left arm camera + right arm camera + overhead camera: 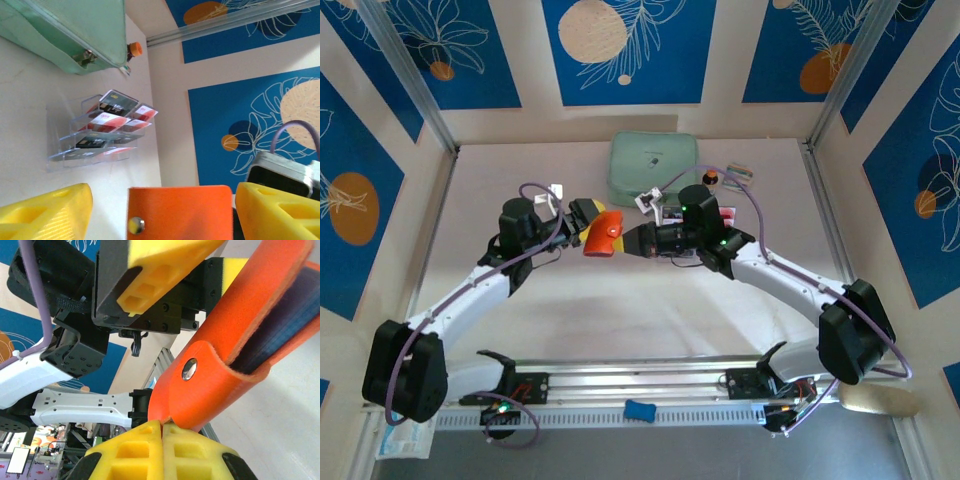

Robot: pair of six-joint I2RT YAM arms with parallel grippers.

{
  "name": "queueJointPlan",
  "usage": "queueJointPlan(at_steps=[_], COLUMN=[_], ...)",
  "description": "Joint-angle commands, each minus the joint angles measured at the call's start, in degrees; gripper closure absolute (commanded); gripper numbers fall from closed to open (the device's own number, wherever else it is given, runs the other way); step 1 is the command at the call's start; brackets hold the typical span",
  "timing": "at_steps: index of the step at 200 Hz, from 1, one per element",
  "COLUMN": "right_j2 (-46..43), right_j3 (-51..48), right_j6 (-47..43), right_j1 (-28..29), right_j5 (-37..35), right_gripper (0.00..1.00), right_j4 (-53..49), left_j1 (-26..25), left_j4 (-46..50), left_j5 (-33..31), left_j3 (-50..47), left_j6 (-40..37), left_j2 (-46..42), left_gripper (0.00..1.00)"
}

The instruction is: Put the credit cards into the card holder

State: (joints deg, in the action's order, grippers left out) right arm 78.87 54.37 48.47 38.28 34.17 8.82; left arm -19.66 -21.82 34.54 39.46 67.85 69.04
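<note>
The orange card holder [603, 235] hangs above the table between the two grippers, snap button [189, 368] showing, its flap bent open over a dark inside. My right gripper [163, 426] is shut on the holder's lower edge, yellow fingers pressed together. My left gripper [162, 210] is open, one yellow finger [47, 212] apart from the card holder [180, 212] on the left and the other finger [277, 210] close beside it on the right. The credit cards [107, 122], dark ones and pale ones with red, stand in a clear tray on the table beyond.
The clear plastic compartment tray [57, 150] stands by the right arm. A mint-green zip case [653, 165] lies at the back, with a small orange-capped thing [711, 178] and a printed packet [740, 175] beside it. A blue piece [640, 410] sits on the front rail.
</note>
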Motion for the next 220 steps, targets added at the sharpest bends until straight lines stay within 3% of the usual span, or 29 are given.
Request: queueJointPlan(at_steps=[1,50,94,120,150,182,220], right_j2=[0.55,1.8,2.38,0.34,-4.41,-4.71,0.43], right_j3=[2.14,1.99,1.03,-1.31,-3.61,1.22,8.38], right_j6=[0.29,0.71,0.59,-1.54,-4.62,-5.52,-4.79], right_j1=[0.15,-0.24,-0.99,-1.72,-1.68,2.08,7.08], right_j5=[1.42,1.24,0.73,-2.28,-12.18,-28.84,-39.1], right_gripper=[1.0,1.0,1.0,0.71,0.58,0.52,0.5], right_j4=[1.64,2.76,1.57,-3.84,-15.29,-29.98,-34.21], left_j1=[0.42,0.54,0.43,0.42,0.48,0.25,-0.63], left_j4=[-4.53,-7.53,-9.45,-10.16,-8.11,-3.18,2.05], left_j5=[2.58,3.14,2.97,2.03,-0.12,-3.63,-7.49], left_j3=[-0.44,-1.48,-2.09,-2.55,-2.94,-2.97,-2.9], left_j6=[1.57,3.27,3.71,3.36,0.96,-3.64,-6.76], left_j2=[-0.04,0.05,0.5,0.99,1.08,0.1,-2.2], left_gripper=[0.28,0.4,0.64,0.78,1.0,1.0,1.0])
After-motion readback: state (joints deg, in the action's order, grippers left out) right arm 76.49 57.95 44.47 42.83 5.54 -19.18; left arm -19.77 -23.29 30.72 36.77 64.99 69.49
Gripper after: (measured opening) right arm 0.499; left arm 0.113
